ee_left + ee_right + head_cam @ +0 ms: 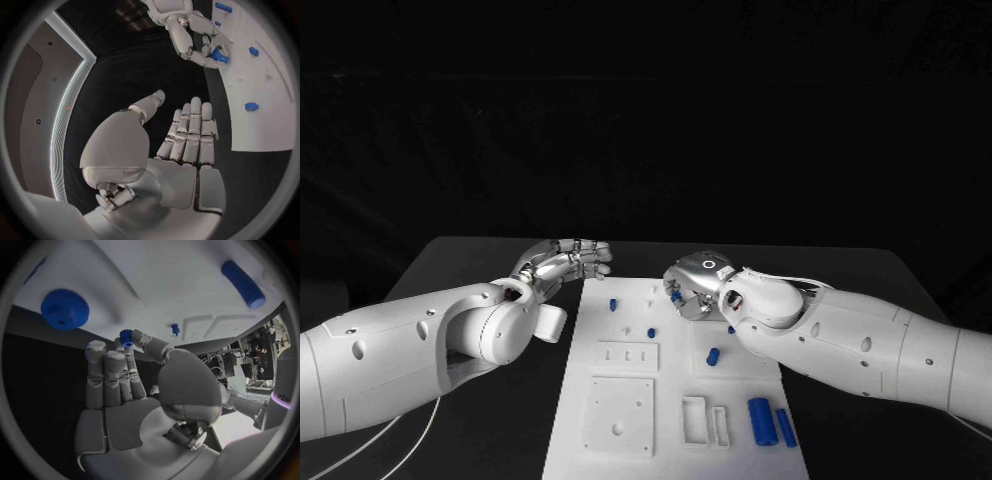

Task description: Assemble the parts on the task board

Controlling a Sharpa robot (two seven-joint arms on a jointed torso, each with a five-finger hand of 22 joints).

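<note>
Gear [127, 337] pinched in the right hand [698, 287] fingers [132, 347] over the far end of the board [635, 440]; seating it well calls for a level, slow descent onto its spot. The left hand [568, 260] hangs open beside the board over the counter [473, 262]. The right wrist view alone reveals a larger gear [64, 309] nearby.

- task board [625, 440]: white plate, flat mid-table, recessed pockets near end
- two blue cylinders [762, 420]: lying side by side, near-right corner
- small blue gear [127, 337]: pinched at right hand's fingertips
- larger blue gear [65, 309]: on board
</note>
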